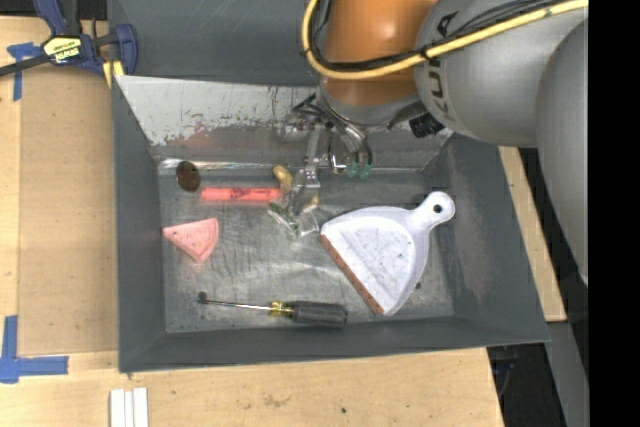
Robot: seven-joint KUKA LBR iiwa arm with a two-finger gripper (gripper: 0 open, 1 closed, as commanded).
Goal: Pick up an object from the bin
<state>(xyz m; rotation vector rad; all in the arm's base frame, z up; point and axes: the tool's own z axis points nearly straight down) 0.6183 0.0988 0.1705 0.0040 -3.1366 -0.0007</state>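
Observation:
My gripper is low in the middle of the bin, its tip at the right end of a red marker that lies flat, pointing left. A small brass-coloured piece sits just above that end. Right of the gripper, almost touching it, lies a white dustpan with its round handle pointing up and to the right. Nothing can be seen held in the gripper.
A brown round disc lies at the marker's left end. A pink wedge rests at the left. A screwdriver with a black handle lies along the front wall. The arm and its orange cover hang over the bin's back right.

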